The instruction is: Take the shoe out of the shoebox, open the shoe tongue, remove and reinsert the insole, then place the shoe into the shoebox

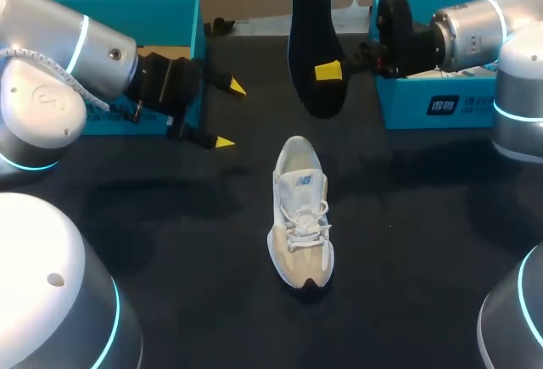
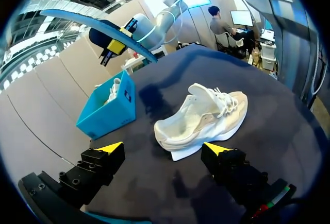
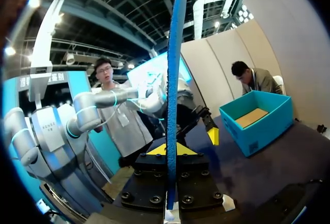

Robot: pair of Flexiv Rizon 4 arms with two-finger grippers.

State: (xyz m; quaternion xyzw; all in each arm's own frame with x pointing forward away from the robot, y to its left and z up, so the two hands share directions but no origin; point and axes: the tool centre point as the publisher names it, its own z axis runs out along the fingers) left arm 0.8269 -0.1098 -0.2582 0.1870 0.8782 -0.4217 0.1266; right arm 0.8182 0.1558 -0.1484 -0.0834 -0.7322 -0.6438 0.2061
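Insole out, shoe waiting on the desk

Shoe [image 1: 299,216]: a cream and white trainer standing on its sole near the middle of the dark desk [image 1: 407,242], toe toward the robot and heel toward the far edge. It looks like soft mesh and suede-like panels over a thick, rounded foam sole. White laces cross the front loosely, and in the left wrist view the tongue stands up from a wide, open mouth.

The insole [image 1: 312,38] is out of the shoe and hangs in the air over the far side of the desk, well apart from it. It is a long, thin, dark blue sheet with a rounded lower end, seen edge-on in the right wrist view, and probably bends easily. The right end effector [image 1: 329,70] is clamped on it, one yellow-tipped finger on each face. The left end effector [image 1: 229,115] is spread wide and empty, just in front of the left box and apart from the shoe.

Judging by this layout, the shoe has been taken out, the tongue opened and the insole removed. Putting the insole back in and returning the shoe to its box are not yet done.

Two teal cardboard shoeboxes sit at the far corners. The left box [image 1: 182,13] shows a bare brown floor. The right box [image 1: 399,110] holds something white, glimpsed from the left wrist.
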